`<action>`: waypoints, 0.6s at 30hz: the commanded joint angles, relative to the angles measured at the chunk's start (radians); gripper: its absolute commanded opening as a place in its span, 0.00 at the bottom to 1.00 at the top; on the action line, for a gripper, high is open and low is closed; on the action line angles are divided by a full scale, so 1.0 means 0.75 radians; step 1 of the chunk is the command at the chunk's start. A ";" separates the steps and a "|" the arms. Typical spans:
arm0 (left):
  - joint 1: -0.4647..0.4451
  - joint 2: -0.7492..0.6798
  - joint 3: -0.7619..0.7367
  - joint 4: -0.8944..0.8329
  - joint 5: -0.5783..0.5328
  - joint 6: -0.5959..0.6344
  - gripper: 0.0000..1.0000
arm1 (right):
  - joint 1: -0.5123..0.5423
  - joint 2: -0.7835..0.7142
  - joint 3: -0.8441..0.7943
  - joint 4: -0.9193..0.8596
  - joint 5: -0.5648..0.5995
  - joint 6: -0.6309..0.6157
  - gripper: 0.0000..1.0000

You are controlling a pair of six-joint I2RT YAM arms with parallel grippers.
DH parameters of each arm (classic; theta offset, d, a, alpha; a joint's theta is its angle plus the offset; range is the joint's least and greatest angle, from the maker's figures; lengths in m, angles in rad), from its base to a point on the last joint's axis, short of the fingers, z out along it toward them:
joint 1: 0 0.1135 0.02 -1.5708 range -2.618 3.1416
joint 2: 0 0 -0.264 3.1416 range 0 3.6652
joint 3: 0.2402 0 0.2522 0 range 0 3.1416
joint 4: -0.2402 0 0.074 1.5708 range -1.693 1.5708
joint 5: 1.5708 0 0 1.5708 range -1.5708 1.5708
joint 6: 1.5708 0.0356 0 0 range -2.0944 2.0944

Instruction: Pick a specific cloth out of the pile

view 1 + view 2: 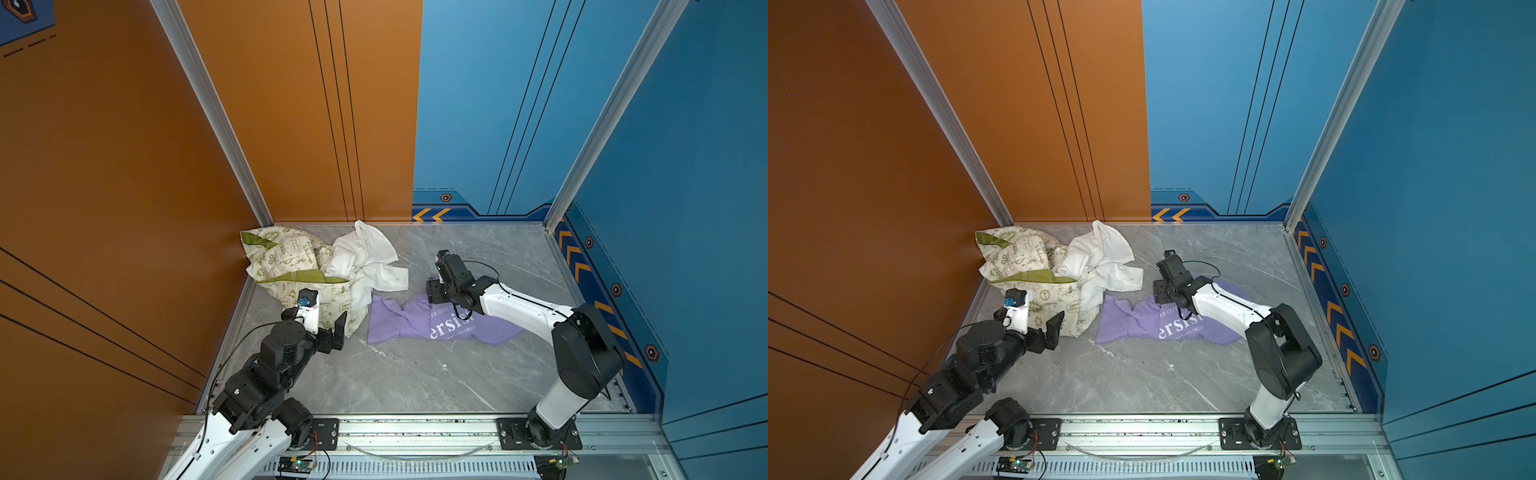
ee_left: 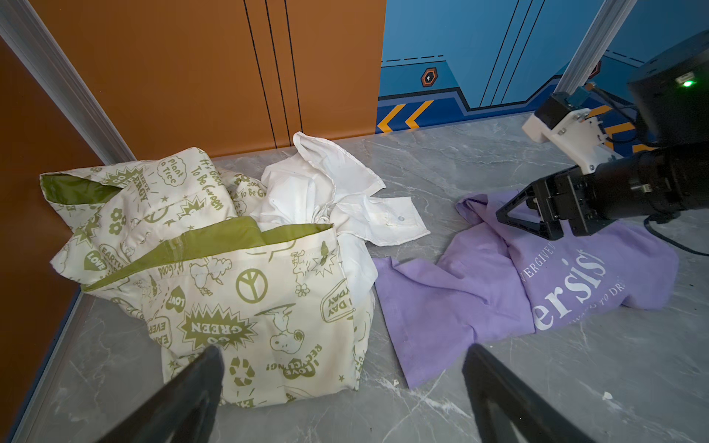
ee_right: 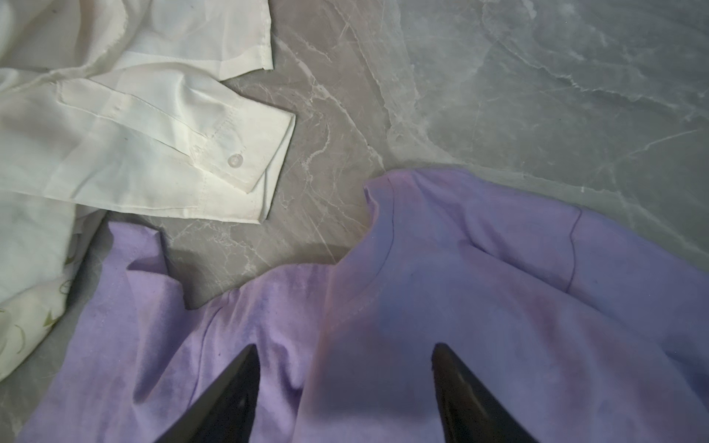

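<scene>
Cloth (image 1: 436, 324), lavender with white lettering, lies crumpled flat on tabletop (image 1: 415, 382), just right of pile (image 1: 332, 270). Right end effector (image 3: 345, 347) sits down on its far edge, jaws partly apart, fabric between them. Left end effector (image 2: 343, 349) hangs before cream printed cloth (image 2: 249, 307), jaws spread wide, holding nothing.

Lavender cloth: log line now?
right gripper: open, over lavender fabric cloth with white lettering | left gripper: open, empty, beside cream green-printed cloth | lavender cloth: on grey table

Grey marbled tabletop (image 1: 415, 374); orange panel (image 1: 291, 124) beside blue panel (image 1: 478, 104) behind it.
</scene>
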 commanded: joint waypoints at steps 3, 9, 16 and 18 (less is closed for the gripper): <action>0.011 -0.064 -0.065 0.027 0.000 -0.001 0.98 | -0.003 0.096 0.072 -0.062 -0.040 0.060 0.59; 0.013 -0.157 -0.145 0.023 0.012 -0.044 0.98 | -0.038 0.126 0.075 -0.069 -0.064 0.076 0.36; -0.003 -0.223 -0.169 0.001 0.027 -0.055 0.98 | -0.098 0.030 0.074 -0.060 -0.071 0.047 0.12; -0.011 -0.216 -0.164 -0.012 0.044 -0.060 0.98 | -0.120 -0.004 0.079 -0.054 -0.070 0.037 0.08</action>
